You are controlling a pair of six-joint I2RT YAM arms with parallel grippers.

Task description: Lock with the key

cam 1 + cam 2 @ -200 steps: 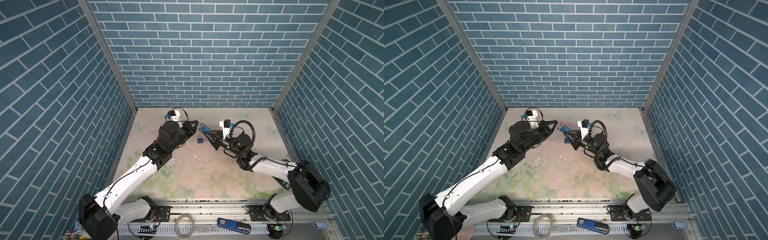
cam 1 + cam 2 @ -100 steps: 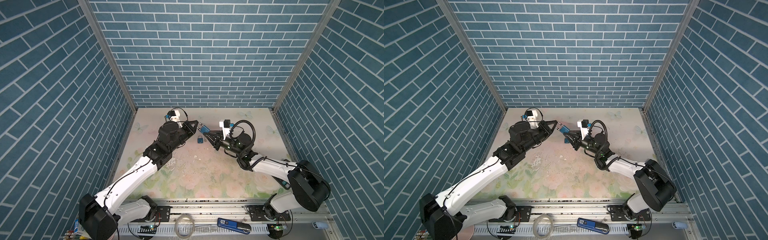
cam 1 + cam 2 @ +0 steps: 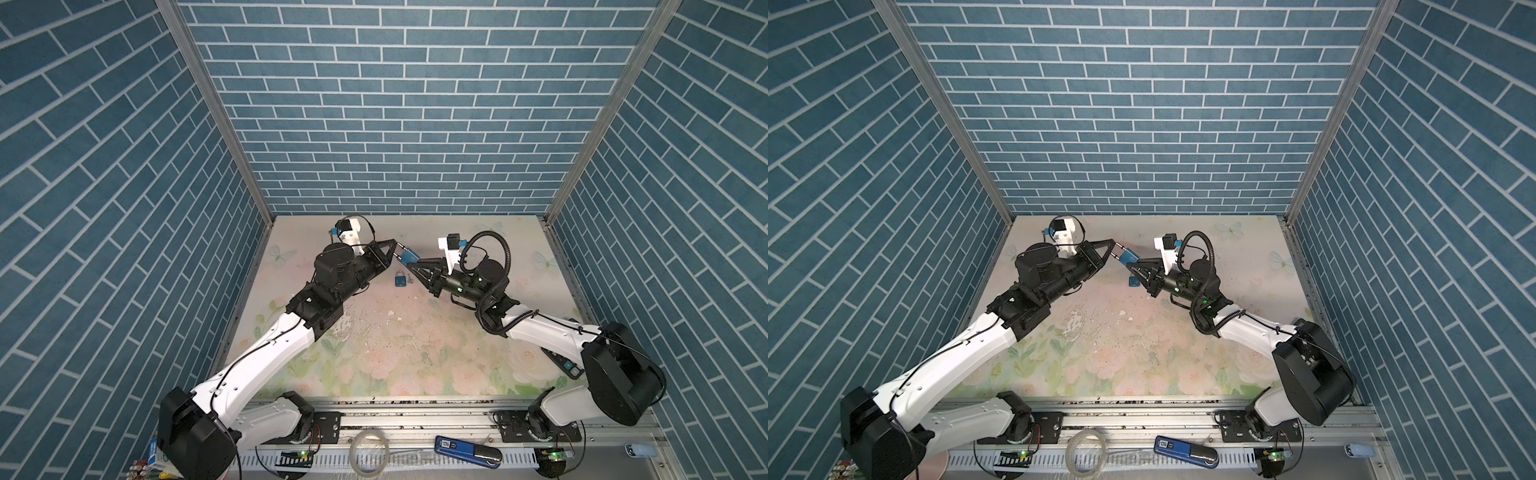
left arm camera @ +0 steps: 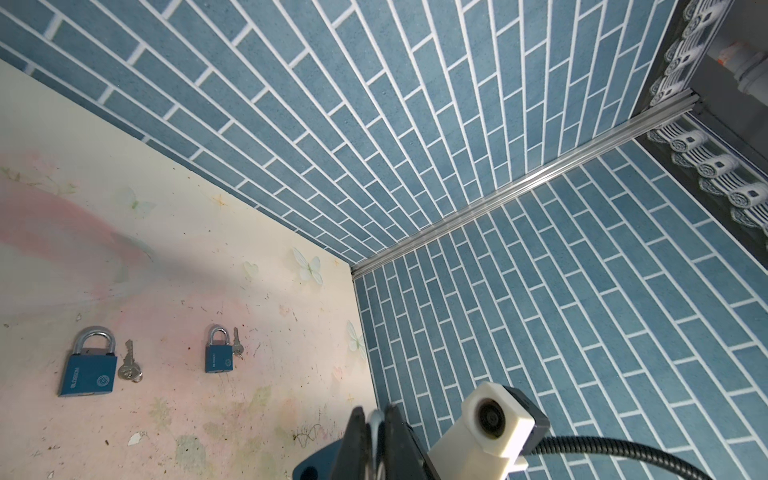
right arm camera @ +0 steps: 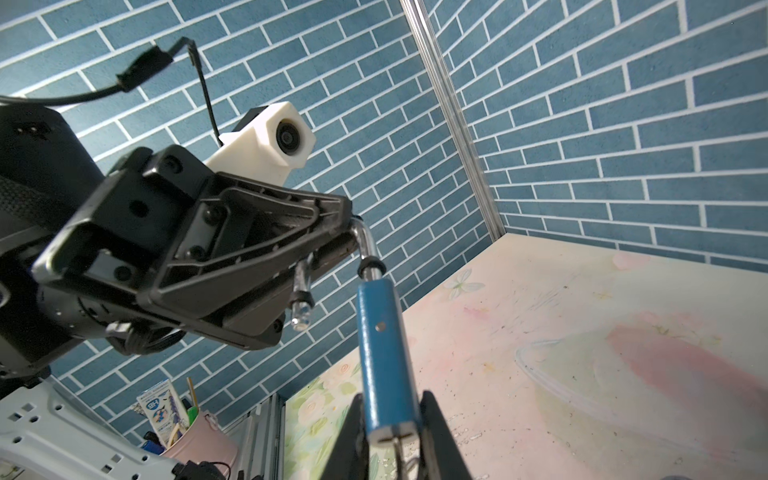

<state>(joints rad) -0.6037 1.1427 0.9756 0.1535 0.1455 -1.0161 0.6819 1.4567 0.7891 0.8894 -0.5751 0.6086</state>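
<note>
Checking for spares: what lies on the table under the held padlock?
Below the held padlock lies a second padlock with a key beside it. In a top view the right claw covers part of it.

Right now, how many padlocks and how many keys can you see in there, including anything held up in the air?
Blue padlocks: 3
Loose keys: 2
Total: 5
A third key may sit under the held padlock, but it is too hidden to count.
</note>
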